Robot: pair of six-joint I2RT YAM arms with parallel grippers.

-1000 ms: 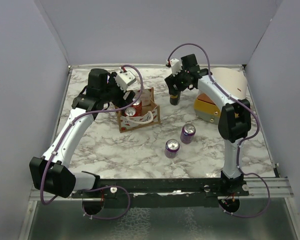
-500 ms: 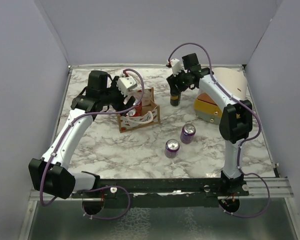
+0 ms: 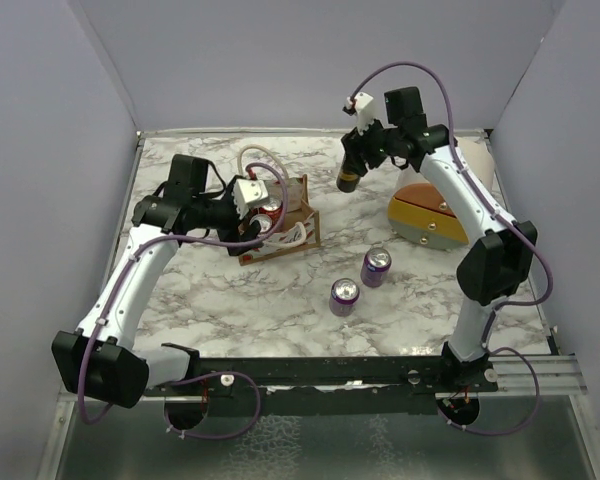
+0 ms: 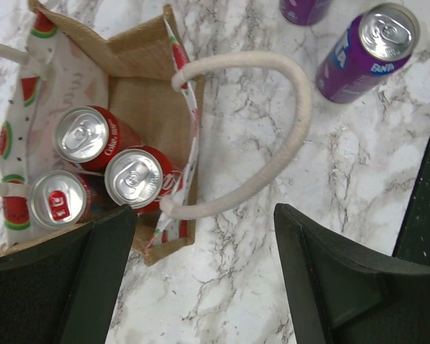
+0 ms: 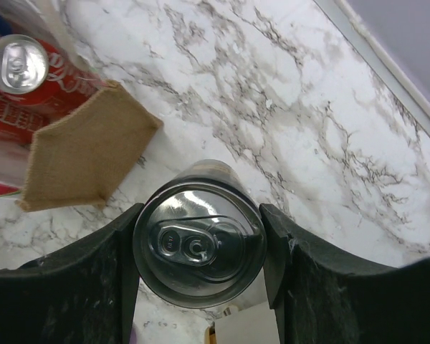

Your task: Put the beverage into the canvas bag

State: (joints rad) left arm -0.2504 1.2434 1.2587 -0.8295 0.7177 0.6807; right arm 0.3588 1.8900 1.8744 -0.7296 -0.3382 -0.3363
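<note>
One dark can [image 3: 348, 178], apparently airborne, has risen with the right pincer [image 5: 201, 240].

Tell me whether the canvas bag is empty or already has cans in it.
Not empty: the left wrist view looks into the open canvas bag at three red cans standing upright inside.

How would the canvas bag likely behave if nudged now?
The canvas bag looks soft: its walls sag and fold, so it would probably deform before sliding. Three red cans inside likely weigh it down and keep it upright. Its rope handle flops loosely and might snag.
</note>
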